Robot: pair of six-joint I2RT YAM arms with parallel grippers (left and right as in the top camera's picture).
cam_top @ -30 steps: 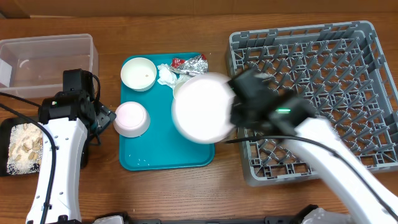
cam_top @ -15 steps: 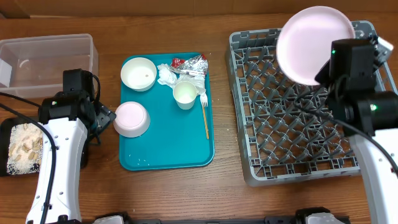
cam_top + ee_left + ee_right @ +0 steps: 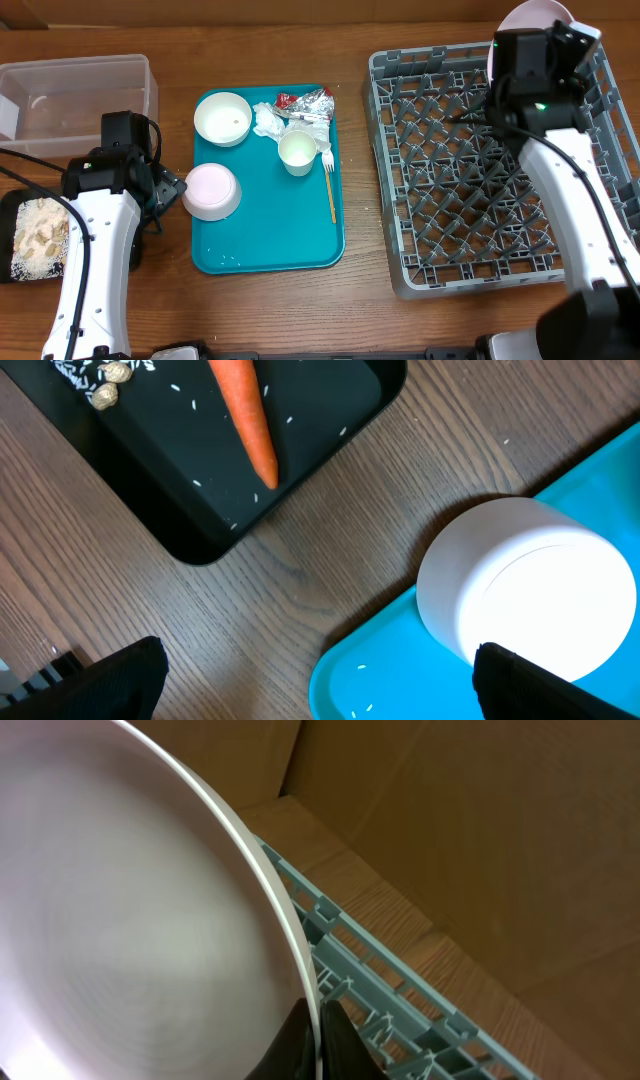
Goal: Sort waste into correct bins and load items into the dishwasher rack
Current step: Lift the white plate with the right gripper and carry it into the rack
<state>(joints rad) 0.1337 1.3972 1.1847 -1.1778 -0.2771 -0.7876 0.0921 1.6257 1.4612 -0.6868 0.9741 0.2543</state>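
Observation:
My right gripper (image 3: 318,1040) is shut on the rim of the round white plate (image 3: 535,12) (image 3: 120,920). It holds the plate on edge over the far right corner of the grey dishwasher rack (image 3: 480,170). Open, my left gripper (image 3: 325,685) hovers over the table just left of the teal tray (image 3: 270,245), beside an upturned white bowl (image 3: 211,191) (image 3: 525,595). On the tray are also an upright bowl (image 3: 222,118), a white cup (image 3: 298,152), a yellow-handled fork (image 3: 329,185), a crumpled napkin (image 3: 267,120) and a foil wrapper (image 3: 310,102).
A clear tub (image 3: 75,95) stands at the far left. Below it, the black tray (image 3: 300,420) holds an orange carrot (image 3: 245,420) and beige food bits (image 3: 35,235). Brown cardboard rises behind the rack's rim (image 3: 400,1000).
My right arm has swung the plate from above the teal tray to the rack's far right corner and tipped it on edge. The left arm has not moved.

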